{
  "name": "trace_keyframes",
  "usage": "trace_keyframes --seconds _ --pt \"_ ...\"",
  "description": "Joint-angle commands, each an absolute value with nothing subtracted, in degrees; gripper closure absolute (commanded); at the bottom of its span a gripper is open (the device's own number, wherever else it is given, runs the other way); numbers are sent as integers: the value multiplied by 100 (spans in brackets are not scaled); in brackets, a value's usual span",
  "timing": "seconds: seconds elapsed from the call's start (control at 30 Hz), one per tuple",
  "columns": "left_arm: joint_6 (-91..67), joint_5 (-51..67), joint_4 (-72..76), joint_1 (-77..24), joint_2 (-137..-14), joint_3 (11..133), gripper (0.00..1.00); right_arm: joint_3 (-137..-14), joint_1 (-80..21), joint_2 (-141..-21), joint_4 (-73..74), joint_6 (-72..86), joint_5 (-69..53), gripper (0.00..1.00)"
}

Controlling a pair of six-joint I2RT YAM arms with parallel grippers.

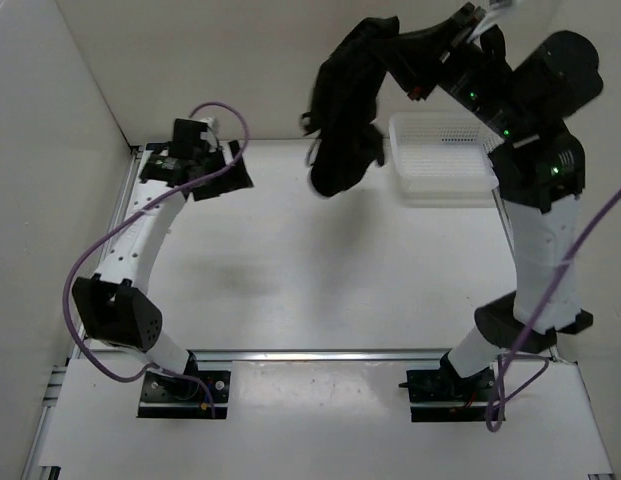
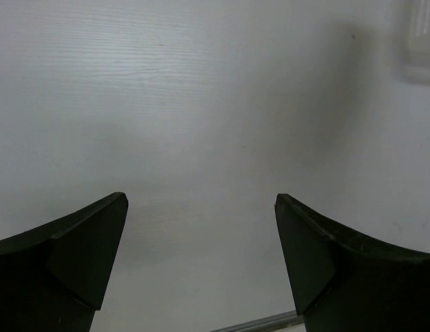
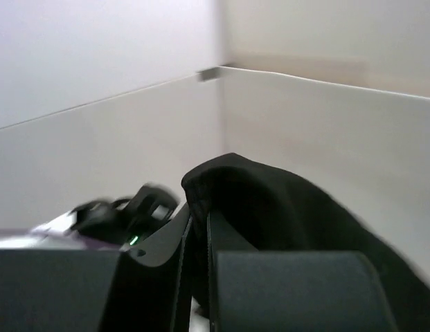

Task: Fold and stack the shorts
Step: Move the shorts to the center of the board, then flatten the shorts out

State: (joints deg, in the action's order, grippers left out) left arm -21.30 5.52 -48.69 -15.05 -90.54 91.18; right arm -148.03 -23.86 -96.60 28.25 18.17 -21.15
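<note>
The black shorts [image 1: 345, 110] hang bunched in the air at the back of the table, left of the basket, their lower end well above the surface. My right gripper [image 1: 382, 42] is shut on their top and holds them up high. In the right wrist view the black cloth [image 3: 270, 207] is pinched between my closed fingers and drapes over the right one. My left gripper [image 1: 228, 168] is open and empty at the back left, well above the table. In the left wrist view its gripper [image 2: 201, 200] shows two spread fingers with only bare table between them.
A white plastic mesh basket [image 1: 442, 160] stands at the back right, just right of the hanging shorts; its corner shows in the left wrist view [image 2: 421, 41]. White walls enclose the table at left and back. A purple cable [image 1: 110, 240] loops along the left arm.
</note>
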Motion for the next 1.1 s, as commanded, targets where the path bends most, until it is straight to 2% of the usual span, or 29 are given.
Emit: trace_keyframes --seconds 0.0,0.13,0.17,0.27,0.3,0.33,0.37,0.4,0.43,0.47,0.57,0.67,0.7,0.8,0.83,0.87,0.93,0.97,1.07 --pt "-2522 343 -5404 -672 -8377 9509 0 -14144 -2794 -9484 2926 1512 -2024 100" --pt "-2672 238 -5695 192 -7955 9633 0 -12133 -2962 -8642 2988 1713 -1417 100" --pt "-2724 237 -5695 324 -7858 9633 0 -11250 -2849 -8518 2988 1801 -1050 100" --pt "-2646 385 -5634 510 -7726 9580 0 -10198 -2271 -8507 2699 2083 -888 100" --pt "-2646 491 -5634 510 -7726 9580 0 -9830 -2094 -8664 2698 2083 -835 92" --pt "-2585 562 -5634 510 -7839 9580 0 -9826 -1926 -9179 2820 2083 -887 71" --pt "-2584 676 -5634 449 -7901 9528 0 -9904 -1568 -9550 3082 2083 -1097 45" --pt "-2514 677 -5634 448 -7962 9527 0 -10436 -1434 -10250 3537 2031 -1194 28" --pt "-2514 755 -5634 274 -8024 9458 0 -10624 -1346 -10448 4203 2030 -1195 28" --pt "-2453 756 -5634 194 -8024 9318 0 -10626 -1293 -10450 4271 2030 -1195 28" --pt "-2452 808 -5634 54 -7894 8852 0 -9364 -1423 -9627 3640 2214 -731 25" --pt "-2566 931 -5310 -245 -7613 7948 0 -8133 -1572 -8773 3376 2408 -580 38" --pt "-2619 932 -5239 -342 -7559 7484 0 -7660 -1634 -8467 3375 2469 -580 47" --pt "-3013 653 -5133 -754 -7506 6753 0 -7025 -2021 -7939 3428 2522 -580 53" --pt "-3145 572 -5133 -834 -7506 6593 0 -6614 -2230 -7806 3489 2575 -580 52" --pt "-3277 571 -5055 -835 -7506 6444 0 -6409 -2328 -7700 3489 2697 -580 45" --pt "-3559 833 -4844 -957 -7506 6066 0 -5840 -2539 -7445 3489 2873 -650 16" --pt "-3647 835 -4764 -1028 -7506 5969 0 -5653 -2601 -7383 3489 3057 -824 12" --pt "-3902 773 -4572 -1213 -7654 5775 0 -5048 -2769 -7243 3341 3443 -992 9"
